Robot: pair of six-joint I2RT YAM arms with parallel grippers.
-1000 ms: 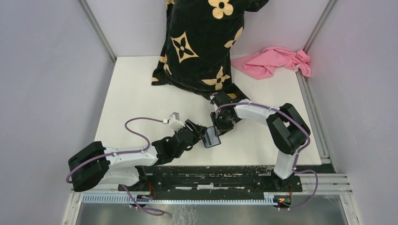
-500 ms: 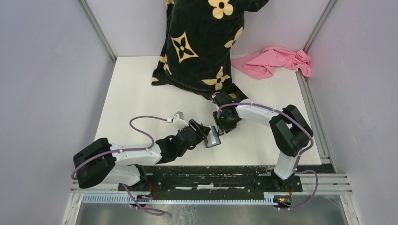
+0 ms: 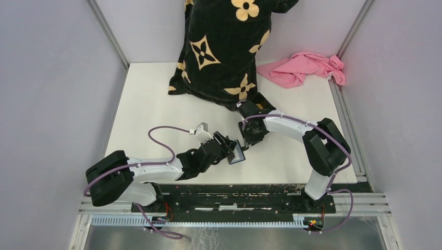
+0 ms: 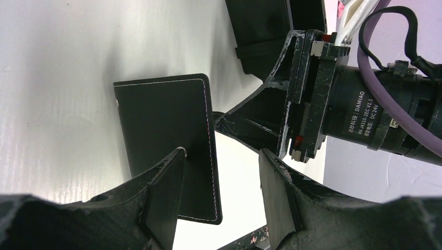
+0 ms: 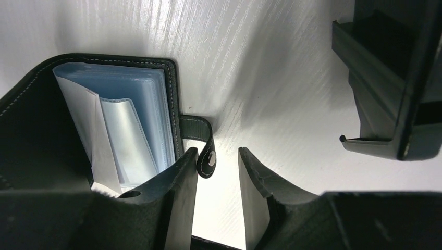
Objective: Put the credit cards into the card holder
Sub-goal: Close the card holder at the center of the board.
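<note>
The card holder (image 3: 238, 154) rests partly open on the white table between my two grippers. In the right wrist view its clear bluish sleeves (image 5: 117, 130) show, with a whitish sheet tucked among them. Its snap strap (image 5: 204, 153) hangs between the fingers of my right gripper (image 5: 216, 159), which is open, and the strap touches the left finger. In the left wrist view the holder's black outer cover (image 4: 161, 122) stands partly behind one finger of my left gripper (image 4: 221, 179), which is open. The credit cards are hidden.
A large black cloth with tan flower shapes (image 3: 224, 47) hangs over the table's back middle. A pink cloth (image 3: 305, 67) lies at the back right. Metal rails run along the side walls, and the arms' base plate (image 3: 234, 198) lines the near edge.
My left arm has reached forward and to the right, bringing its gripper up against the card holder. The right gripper has barely shifted, and its jaws narrowed slightly.
</note>
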